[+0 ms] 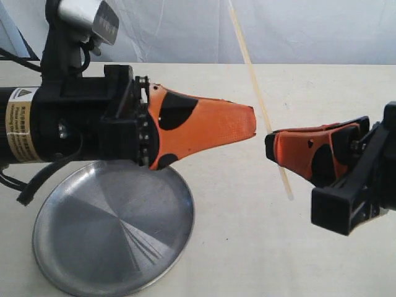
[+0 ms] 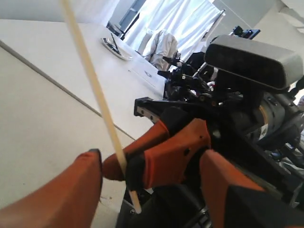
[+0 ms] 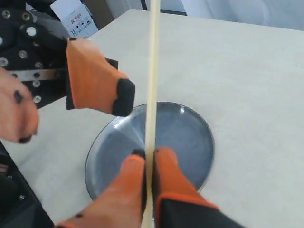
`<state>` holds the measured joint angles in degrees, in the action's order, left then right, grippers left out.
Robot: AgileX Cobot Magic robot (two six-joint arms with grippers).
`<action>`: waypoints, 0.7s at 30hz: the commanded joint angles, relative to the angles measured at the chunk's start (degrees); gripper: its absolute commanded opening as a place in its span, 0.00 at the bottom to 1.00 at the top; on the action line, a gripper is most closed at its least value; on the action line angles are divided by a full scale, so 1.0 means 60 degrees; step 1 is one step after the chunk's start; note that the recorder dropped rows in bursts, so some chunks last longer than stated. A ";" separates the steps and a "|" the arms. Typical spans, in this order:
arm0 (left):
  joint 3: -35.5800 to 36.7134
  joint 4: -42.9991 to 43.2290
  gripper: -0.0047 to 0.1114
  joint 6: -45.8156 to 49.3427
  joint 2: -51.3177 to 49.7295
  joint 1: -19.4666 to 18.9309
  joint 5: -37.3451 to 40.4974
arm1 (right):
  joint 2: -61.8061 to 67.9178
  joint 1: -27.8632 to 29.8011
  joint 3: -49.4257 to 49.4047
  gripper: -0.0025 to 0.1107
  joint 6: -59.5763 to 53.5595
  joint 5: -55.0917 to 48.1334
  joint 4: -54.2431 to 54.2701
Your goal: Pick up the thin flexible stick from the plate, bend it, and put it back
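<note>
The thin flexible stick [image 1: 260, 102] is a pale cream strip held straight and steeply tilted in the air above the table. My right gripper [image 1: 271, 146] is shut on it near its lower end; the close view shows the stick [image 3: 152, 71] pinched between both orange fingers of the right gripper [image 3: 151, 156]. My left gripper [image 1: 250, 120] hovers level beside the stick, open, its tips just short of it. From the left wrist, the stick [image 2: 90, 76] crosses the wide gap of the left gripper [image 2: 154, 159]. The plate [image 1: 74, 247] lies bare below.
The plate [image 3: 190, 137] sits under the left arm on the beige table [image 1: 247, 247]. A white curtain [image 1: 297, 28] hangs behind the table's far edge. A small box [image 3: 76, 16] stands beyond the left arm.
</note>
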<state>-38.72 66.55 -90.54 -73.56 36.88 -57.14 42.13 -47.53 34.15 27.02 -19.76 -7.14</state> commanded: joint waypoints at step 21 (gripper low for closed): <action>-0.0005 -0.1691 0.04 0.1712 -0.0013 0.0064 0.0792 | 0.0472 0.0016 0.0082 0.01 -0.5007 0.0822 0.5966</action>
<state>-38.72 53.95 -81.15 -73.56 36.88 -52.09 45.52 -47.53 34.15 -2.13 -20.21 28.28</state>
